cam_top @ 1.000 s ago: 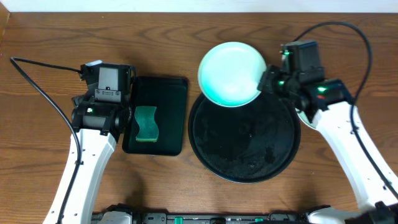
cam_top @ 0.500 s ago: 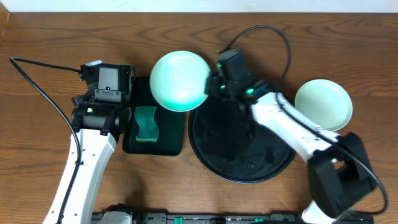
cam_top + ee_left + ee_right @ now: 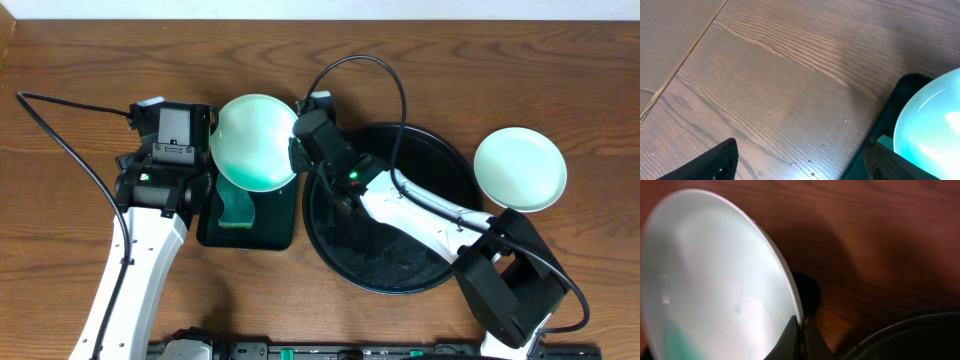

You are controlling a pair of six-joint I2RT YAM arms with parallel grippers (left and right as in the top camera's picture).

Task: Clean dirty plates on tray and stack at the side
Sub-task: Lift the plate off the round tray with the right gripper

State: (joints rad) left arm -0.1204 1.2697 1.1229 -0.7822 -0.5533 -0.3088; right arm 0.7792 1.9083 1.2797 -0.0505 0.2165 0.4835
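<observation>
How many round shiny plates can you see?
2. One pale mint-green plate is held by the right gripper above the small rectangular black tray. The other pale plate sits on the wooden table, right of the large round black tray; another might hide under it.

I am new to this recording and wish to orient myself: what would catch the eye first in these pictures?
The eye goes first to the mint-green plate, pinched at its rim by the right gripper above the small rectangular tray that holds a green sponge, left of centre. Next come the large round black tray in the middle and a second pale plate at the far right.
</observation>
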